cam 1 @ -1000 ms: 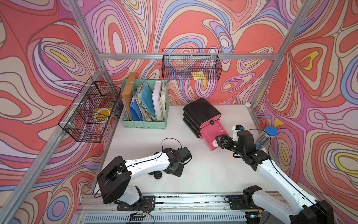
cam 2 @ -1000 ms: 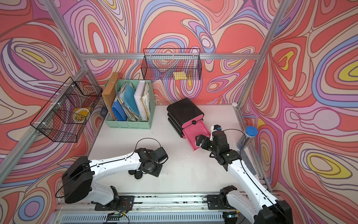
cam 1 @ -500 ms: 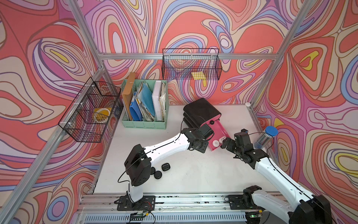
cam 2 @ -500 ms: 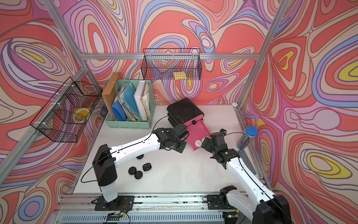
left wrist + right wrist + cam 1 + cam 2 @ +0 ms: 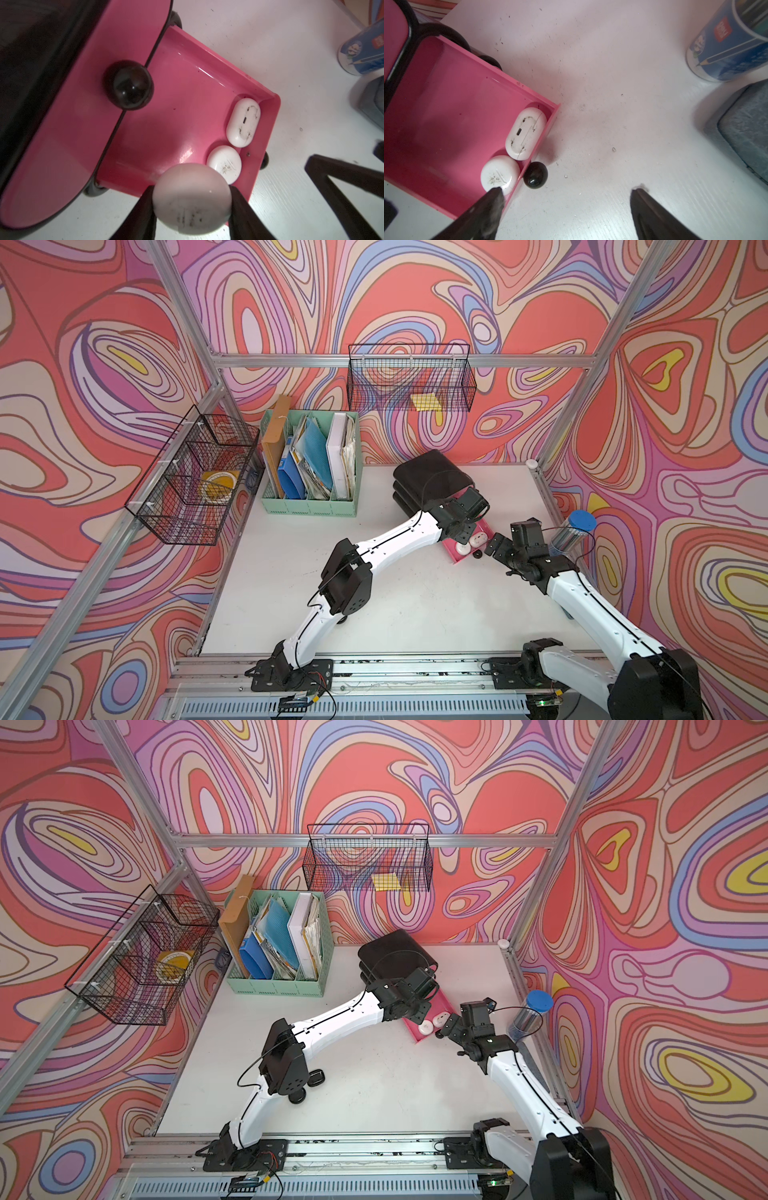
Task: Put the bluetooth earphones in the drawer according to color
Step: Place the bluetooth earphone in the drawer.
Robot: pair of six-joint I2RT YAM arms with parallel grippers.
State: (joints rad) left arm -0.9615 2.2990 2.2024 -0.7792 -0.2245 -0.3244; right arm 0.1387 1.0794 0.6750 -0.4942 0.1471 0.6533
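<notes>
The drawer cabinet (image 5: pixel 432 472) is glossy black with pink fronts. Its bottom drawer (image 5: pixel 187 99) is pulled out, and two white earphone cases (image 5: pixel 243 122) (image 5: pixel 224 164) lie at its front end. My left gripper (image 5: pixel 191 195) is shut on a third white, rounded earphone case (image 5: pixel 192 207) just above the drawer's side wall. My right gripper (image 5: pixel 566 191) hovers open above the table beside the drawer's black ball knob (image 5: pixel 535 175), holding nothing. Two black earphone cases (image 5: pixel 316 1077) lie on the table by the left arm's elbow.
A clear tube of pencils with a blue lid (image 5: pixel 571 531) stands at the table's right edge, close to the right arm. A mint-green file organizer (image 5: pixel 309 472) sits at the back left. Wire baskets hang on the left wall (image 5: pixel 195 481) and back wall (image 5: pixel 409 379).
The left arm has swung from the front of the table over to the open drawer, carrying the white case. The right gripper has drawn back a little from the drawer.
</notes>
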